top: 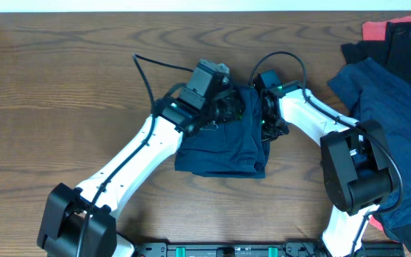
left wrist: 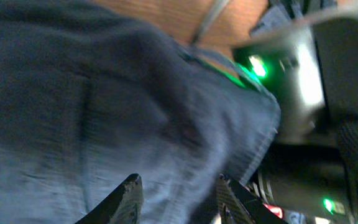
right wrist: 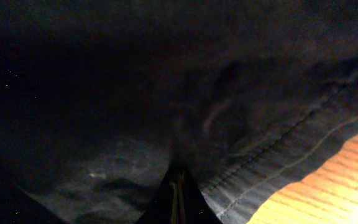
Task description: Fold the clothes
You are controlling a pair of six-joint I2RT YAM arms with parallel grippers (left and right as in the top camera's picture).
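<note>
A: Where is the folded dark navy cloth garment [top: 220,151]?

B: At the centre of the overhead frame, on the brown wood-grain bench [top: 63,78]. It is well apart from the loose heap of navy and black clothes [top: 398,107] at the right edge and from the coral-red piece [top: 374,30] in the upper right corner.

A: And the claws?

B: The left claw [left wrist: 178,202] stands part-way wide. Its two fingers are apart at the bottom of its wrist view, with cloth lying beyond the gap and nothing pinched that I can make out. The right claw [right wrist: 178,194] is closed tight, tips together against dark cloth just beside the stitched hem [right wrist: 291,155]. I cannot tell whether a layer is caught between them.

A: What worries you?

B: Three things, I'd judge. Limp cloth could cling to a left finger as it lifts off and drag the top layer open. If the right claw does have a layer nipped, any pull would slide the whole bundle or peel the fold back. Both wrists also crowd the garment's upper edge, near each other, so a careless swing could knock one into the other.

A: Safest approach?

B: Probably a straight lift, one arm at a time.
</note>
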